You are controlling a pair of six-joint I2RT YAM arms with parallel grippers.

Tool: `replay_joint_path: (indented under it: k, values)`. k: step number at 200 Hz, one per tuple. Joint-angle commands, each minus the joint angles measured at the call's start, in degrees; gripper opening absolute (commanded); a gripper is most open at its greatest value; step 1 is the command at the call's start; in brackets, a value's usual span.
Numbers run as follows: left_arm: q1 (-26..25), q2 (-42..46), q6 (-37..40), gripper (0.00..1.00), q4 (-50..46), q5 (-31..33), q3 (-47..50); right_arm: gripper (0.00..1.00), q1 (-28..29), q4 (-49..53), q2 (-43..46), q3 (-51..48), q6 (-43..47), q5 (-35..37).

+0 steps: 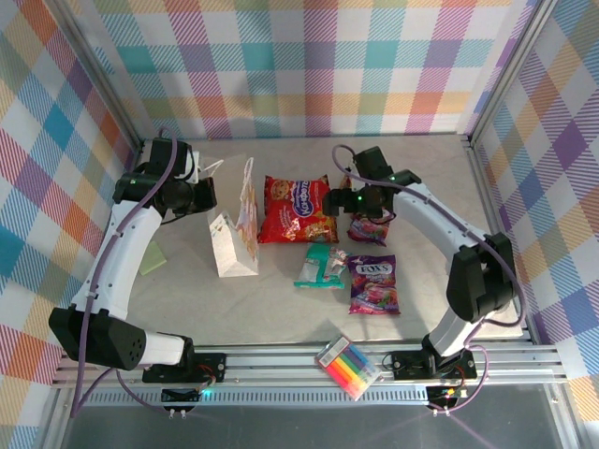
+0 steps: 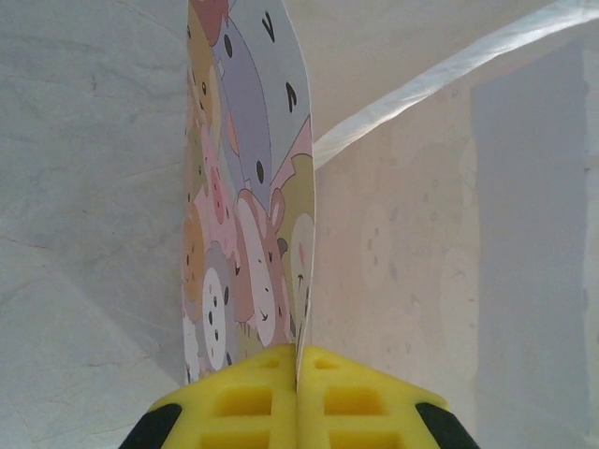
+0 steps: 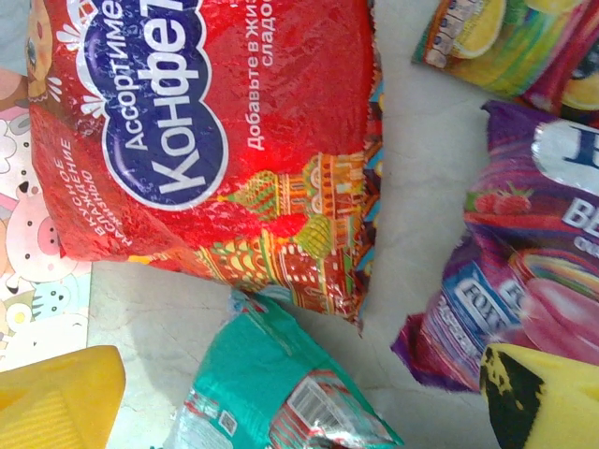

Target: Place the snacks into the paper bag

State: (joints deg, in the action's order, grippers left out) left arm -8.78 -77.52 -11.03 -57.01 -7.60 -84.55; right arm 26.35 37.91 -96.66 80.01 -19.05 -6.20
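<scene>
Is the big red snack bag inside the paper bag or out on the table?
Out: the red snack bag lies flat on the table, beside the paper bag.

Paper bag (image 1: 231,248): white, printed with pastel pink, lilac and tan cartoon animals. Large candy bag (image 3: 215,131): glossy red, blue oval logo with white lettering, multicoloured domes along one edge. Teal packet (image 3: 267,374): teal with a silver end. Candy packet (image 3: 505,281): purple with pink berries. Marker pack (image 1: 349,366): rainbow stripes. Enclosure walls (image 1: 309,65): pastel multicolour plaid
</scene>
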Motion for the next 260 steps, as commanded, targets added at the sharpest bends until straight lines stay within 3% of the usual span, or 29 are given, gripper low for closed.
replay_joint_path:
  k: [1, 39, 86, 171, 220, 260]
  values:
    - [0.9, 0.9, 0.9, 0.04, -1.3, -2.5, -0.1, 0.97, 0.4, -1.5, -2.7, 3.0, 0.1, -2.8]
    - [0.8, 1.2, 0.7, 0.04, -0.2, -3.1, 1.6, 0.98, 0.4, -3.1, -8.6, 7.7, 2.3, -4.3]
    - [0.9, 0.2, 0.9, 0.05, -0.6, -3.1, 1.6, 0.99, -1.1, -5.4, -15.1, 12.1, 2.9, -12.5]
    - [0.8, 0.3, 1.4, 0.07, -0.9, -2.8, 1.3, 0.99, -3.6, -2.7, -22.8, 16.8, 2.1, -12.8]
    - [0.8, 0.5, 1.3, 0.09, -0.6, -3.2, 1.6, 0.99, -3.9, -4.0, -25.8, 16.4, 2.0, -17.3]
    - [0.8, 0.6, 1.2, 0.1, -0.7, -3.1, 1.7, 0.99, -4.1, -2.5, -27.0, 17.2, 1.9, -15.2]
